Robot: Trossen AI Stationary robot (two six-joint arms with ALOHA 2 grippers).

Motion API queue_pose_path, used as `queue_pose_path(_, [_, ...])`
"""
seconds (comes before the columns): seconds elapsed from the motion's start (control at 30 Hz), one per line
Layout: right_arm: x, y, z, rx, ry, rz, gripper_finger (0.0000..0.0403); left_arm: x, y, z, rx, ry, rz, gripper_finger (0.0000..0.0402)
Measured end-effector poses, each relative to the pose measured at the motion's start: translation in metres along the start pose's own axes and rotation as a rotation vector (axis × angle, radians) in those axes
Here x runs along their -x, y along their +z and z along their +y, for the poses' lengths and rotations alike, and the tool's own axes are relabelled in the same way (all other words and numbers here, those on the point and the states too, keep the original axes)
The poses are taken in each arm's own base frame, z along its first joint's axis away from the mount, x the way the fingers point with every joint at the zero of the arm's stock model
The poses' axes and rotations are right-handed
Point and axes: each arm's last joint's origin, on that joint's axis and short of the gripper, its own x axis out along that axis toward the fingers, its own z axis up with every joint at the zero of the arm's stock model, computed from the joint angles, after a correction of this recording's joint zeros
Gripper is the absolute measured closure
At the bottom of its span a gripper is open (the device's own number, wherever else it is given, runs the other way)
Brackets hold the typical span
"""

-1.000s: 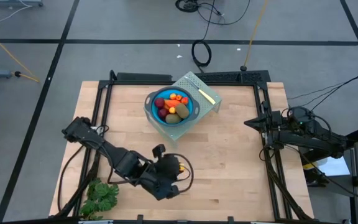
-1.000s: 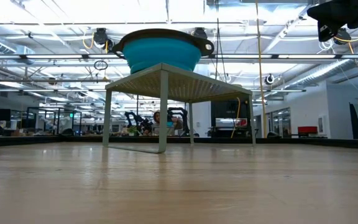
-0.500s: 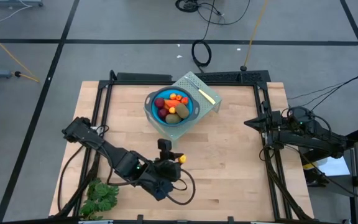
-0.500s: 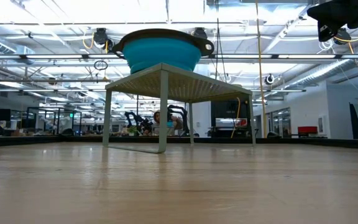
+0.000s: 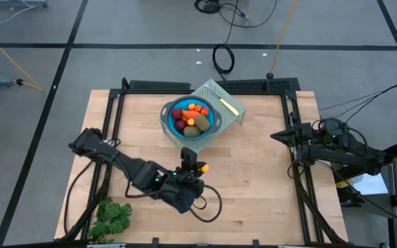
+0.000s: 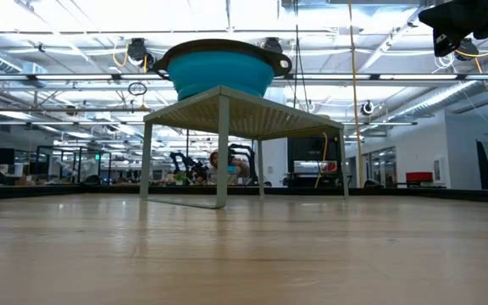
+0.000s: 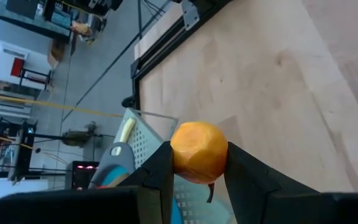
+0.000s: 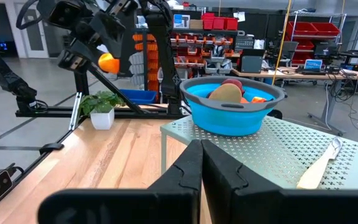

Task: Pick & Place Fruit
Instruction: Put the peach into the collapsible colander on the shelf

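Note:
My left gripper (image 5: 200,169) is over the table's middle, just on the near side of the blue bowl (image 5: 190,118), and is shut on a small round orange fruit (image 7: 199,152). The bowl stands on a pale green perforated rack (image 5: 220,103) and holds several fruit: dark-red, olive-brown and orange pieces (image 5: 191,117). The right wrist view shows the bowl (image 8: 235,112) and the held fruit (image 8: 108,62) high above the wood. My right gripper (image 8: 201,158) waits shut at the table's right edge (image 5: 279,136). My left gripper pinches the orange fruit by two opposite sides (image 7: 178,163) between its two fingers. The fingers (image 7: 241,171) slant downward, coming from the table's near left. The fruit is lifted clear of the table.
A leafy green bunch (image 5: 112,217) lies at the near left corner. A knife with a pale yellow handle (image 5: 229,105) lies on the rack beside the bowl. A black frame (image 5: 291,165) runs along the table's edges. Bare wood spreads to the right of the bowl (image 5: 253,165).
My left gripper has rolled about its own axis and swung a little toward the bowl. The orange fruit stays pinched and clear of the table, now closer to the bowl's near side.

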Motion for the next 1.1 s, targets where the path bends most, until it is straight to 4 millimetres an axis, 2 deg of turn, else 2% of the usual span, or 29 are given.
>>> queue_pose_path(0.27, [0.0, 0.0, 0.0, 0.0, 0.0, 0.0, 0.0403, -0.001, 0.0, 0.001, 0.028, 0.002, 0.004, 0.0293])
queue_pose_path(0.37, [0.0, 0.0, 0.0, 0.0, 0.0, 0.0, 0.0403, -0.002, -0.001, 0.002, 0.153, 0.004, 0.005, 0.0293])
queue_pose_path(0.47, [0.0, 0.0, 0.0, 0.0, 0.0, 0.0, 0.0403, -0.004, -0.002, 0.008, 0.355, 0.014, 0.01, 0.0293])
queue_pose_path(0.63, [0.0, 0.0, 0.0, 0.0, 0.0, 0.001, 0.0401, -0.003, -0.011, 0.031, 0.702, 0.042, 0.022, 0.0293])
queue_pose_path(0.73, [0.0, 0.0, 0.0, 0.006, 0.0, 0.0, 0.0402, 0.001, -0.017, 0.047, 0.853, 0.062, 0.024, 0.0293])
queue_pose_path(1.1, [0.0, 0.0, 0.0, 0.008, 0.0, 0.0, 0.0399, 0.013, -0.052, 0.123, 1.229, 0.13, 0.0, 0.0293])
